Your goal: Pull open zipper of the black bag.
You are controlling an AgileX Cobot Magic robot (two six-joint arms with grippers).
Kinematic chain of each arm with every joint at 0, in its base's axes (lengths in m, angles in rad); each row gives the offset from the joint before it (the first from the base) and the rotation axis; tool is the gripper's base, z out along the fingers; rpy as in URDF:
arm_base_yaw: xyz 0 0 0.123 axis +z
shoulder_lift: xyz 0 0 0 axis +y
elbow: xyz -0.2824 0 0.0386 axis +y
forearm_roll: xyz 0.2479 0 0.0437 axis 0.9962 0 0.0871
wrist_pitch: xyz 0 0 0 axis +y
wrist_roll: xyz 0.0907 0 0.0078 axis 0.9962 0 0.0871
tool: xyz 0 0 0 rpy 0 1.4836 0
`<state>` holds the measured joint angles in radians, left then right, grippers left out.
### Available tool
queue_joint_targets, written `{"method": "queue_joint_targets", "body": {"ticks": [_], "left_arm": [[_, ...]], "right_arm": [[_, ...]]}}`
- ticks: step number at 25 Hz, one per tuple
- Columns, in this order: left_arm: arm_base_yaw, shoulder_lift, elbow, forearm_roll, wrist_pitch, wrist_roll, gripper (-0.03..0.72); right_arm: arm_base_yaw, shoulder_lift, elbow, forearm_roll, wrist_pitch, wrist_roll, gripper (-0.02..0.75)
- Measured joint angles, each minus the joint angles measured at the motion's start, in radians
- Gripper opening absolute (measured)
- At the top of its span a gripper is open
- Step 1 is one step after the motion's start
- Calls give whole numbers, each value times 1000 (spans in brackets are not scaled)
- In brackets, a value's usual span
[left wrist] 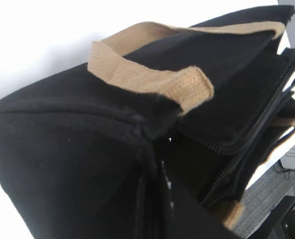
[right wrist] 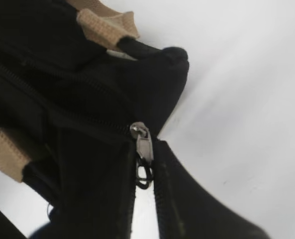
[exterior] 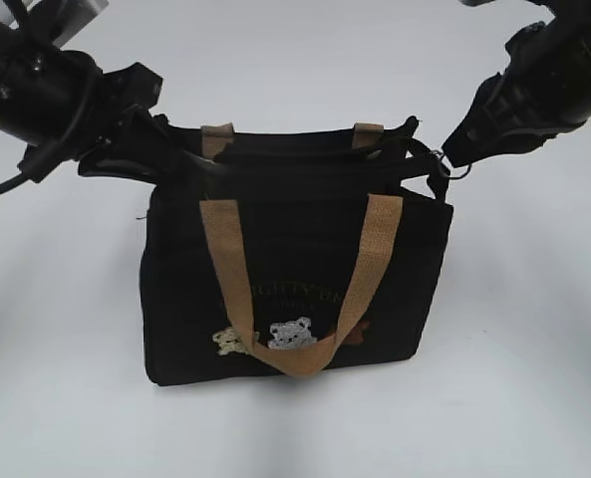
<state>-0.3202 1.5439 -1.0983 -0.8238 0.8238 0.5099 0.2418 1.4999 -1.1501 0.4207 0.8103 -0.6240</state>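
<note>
Black bag (exterior: pixel 295 289) stands upright mid-table (exterior: pixel 66 398), front facing the exterior camera, one tan handle (exterior: pixel 300 289) hanging down over the front across the little bears (exterior: pixel 275 337).

Left gripper (exterior: pixel 160 159) is at the bag's top left corner, jaws pressed nearly together on the fabric there. Its wrist view shows the bag's open top and a tan handle, but the exact pinch point is hidden.

Right gripper (exterior: pixel 444 169) is at the top right corner. Jaws are nearly closed, silver pull tab (right wrist: pixel 144 149) sits between them in the right wrist view; looks like a pinch on the tab, but contact isn't clearly visible.

Zipper (left wrist: pixel 222 149) runs along the top edge. In the left wrist view the teeth are parted and the mouth gapes. Slider is at the right end.
</note>
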Motion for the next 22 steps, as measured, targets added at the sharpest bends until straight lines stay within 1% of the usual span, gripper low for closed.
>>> {"method": "queue_joint_targets", "body": {"ticks": [2,5,7,8,9,11,14,17,20,22], "left_arm": [[5,-7,0,2,10,-1,36],[27,-52,0,3,29,-1,118],[49,-112,0,11,43,-1,196],[60,-140,0,22,56,-1,226],[68,-176,0,47,71,-2,255],[84,-258,0,128,104,-51,282],[88,-391,4,348,168,-189,295],[88,-544,56,547,234,-327,298],[88,-744,163,659,283,-409,298],[88,-883,254,681,301,-430,298]], "right_arm": [[0,-5,0,-7,12,43,164],[0,-37,0,-62,45,134,372],[0,-72,0,-120,83,202,448],[0,-94,0,-145,108,243,468],[-1,-117,0,-172,137,278,478],[-1,-163,11,-215,192,350,489],[-1,-246,77,-249,252,387,496],[-1,-346,201,-260,278,409,496],[-1,-477,322,-265,310,434,496],[-1,-573,386,-267,337,446,496]]}}
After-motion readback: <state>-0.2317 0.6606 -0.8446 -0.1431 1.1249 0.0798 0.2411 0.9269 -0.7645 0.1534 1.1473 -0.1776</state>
